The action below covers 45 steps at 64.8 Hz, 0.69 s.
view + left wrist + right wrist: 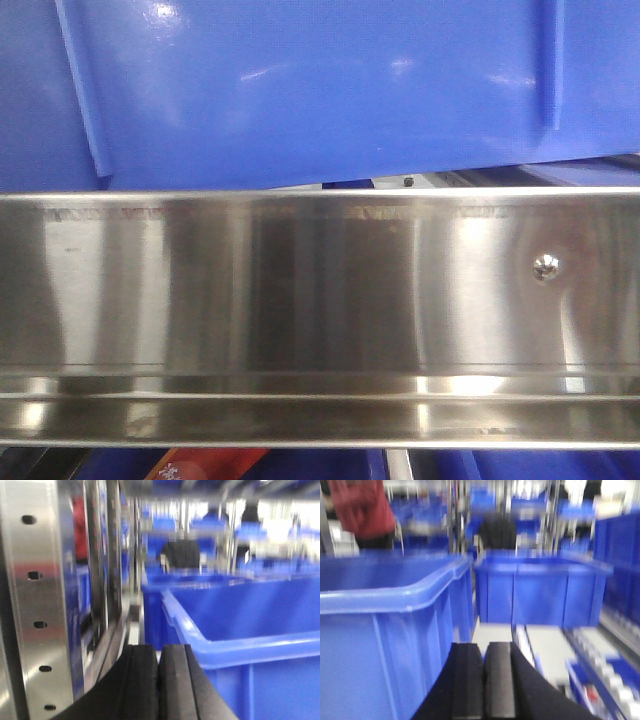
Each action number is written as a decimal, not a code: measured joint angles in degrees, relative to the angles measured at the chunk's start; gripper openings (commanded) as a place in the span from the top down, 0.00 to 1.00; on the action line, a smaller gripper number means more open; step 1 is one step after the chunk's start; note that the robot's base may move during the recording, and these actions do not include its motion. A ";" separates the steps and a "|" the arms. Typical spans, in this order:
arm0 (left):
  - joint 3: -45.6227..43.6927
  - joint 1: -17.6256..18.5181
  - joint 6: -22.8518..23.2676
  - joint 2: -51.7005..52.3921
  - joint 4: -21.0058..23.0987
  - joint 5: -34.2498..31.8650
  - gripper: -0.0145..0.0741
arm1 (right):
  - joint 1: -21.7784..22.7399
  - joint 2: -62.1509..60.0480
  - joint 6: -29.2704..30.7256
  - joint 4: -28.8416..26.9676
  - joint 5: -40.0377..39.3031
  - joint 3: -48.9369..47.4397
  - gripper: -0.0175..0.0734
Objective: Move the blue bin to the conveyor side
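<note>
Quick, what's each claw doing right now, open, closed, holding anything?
Left claw: closed, nothing between its fingers, beside the blue bin.
Right claw: closed, empty too.

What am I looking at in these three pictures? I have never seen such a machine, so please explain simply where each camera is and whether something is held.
This is a robot with two arms, and each picture comes from a different camera on it. The front camera looks straight at a shiny steel rail, with the wall of a large blue bin above it. The other two cameras sit on the wrists, so you see each arm's own black fingers at the bottom edge. The left gripper is beside the bin's thick rim, with a steel rack post on its left. The right gripper is at the bin's other side; a second blue crate stands further back. Both pairs of fingers are pressed together with nothing between them, so nothing is held. The background is blurred.
</note>
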<state>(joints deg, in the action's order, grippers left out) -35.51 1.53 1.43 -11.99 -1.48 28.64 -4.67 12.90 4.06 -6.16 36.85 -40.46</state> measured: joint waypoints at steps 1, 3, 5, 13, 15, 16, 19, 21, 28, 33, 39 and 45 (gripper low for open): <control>-1.00 0.00 0.00 -0.94 0.17 1.01 0.86 | 0.00 1.10 0.00 0.00 1.57 -1.21 0.88; -3.06 0.00 0.00 -2.89 0.62 3.06 0.86 | 0.00 3.37 0.00 0.00 3.71 -4.19 0.88; -5.62 0.00 0.00 -5.50 1.18 5.59 0.86 | 0.00 6.30 0.00 0.00 5.90 -6.63 0.88; -13.89 0.00 0.00 -14.34 4.76 12.08 0.86 | 0.00 16.43 0.00 0.00 16.08 -17.75 0.88; -15.97 0.00 0.00 -16.68 5.73 13.25 0.86 | 0.00 19.24 0.00 0.00 18.25 -20.09 0.88; -16.74 0.00 0.00 -17.54 6.01 13.58 0.86 | 0.00 20.31 0.00 0.00 19.21 -21.23 0.88; -18.76 0.00 0.00 -19.92 6.69 14.26 0.86 | 0.00 23.29 0.00 0.00 22.09 -24.92 0.88; -20.12 0.00 0.00 -21.59 6.92 14.56 0.86 | 0.00 25.45 0.00 0.00 23.29 -26.83 0.88; -22.51 0.00 0.00 -25.23 7.05 14.78 0.86 | 0.00 30.16 0.00 -0.17 25.14 -31.91 0.88; -23.19 0.00 0.00 -27.36 7.28 14.63 0.86 | 0.00 32.51 0.00 -1.08 25.14 -34.01 0.88; -24.31 0.00 0.00 -29.94 7.27 15.28 0.86 | 0.00 35.32 0.00 -1.32 27.35 -36.92 0.89; -27.57 0.00 0.00 -34.38 7.52 18.30 0.86 | 0.00 40.33 0.00 -1.32 31.66 -40.84 0.89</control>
<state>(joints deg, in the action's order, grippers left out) -63.08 1.53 1.43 -46.38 6.04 46.94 -4.67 53.23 4.06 -7.49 68.51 -81.29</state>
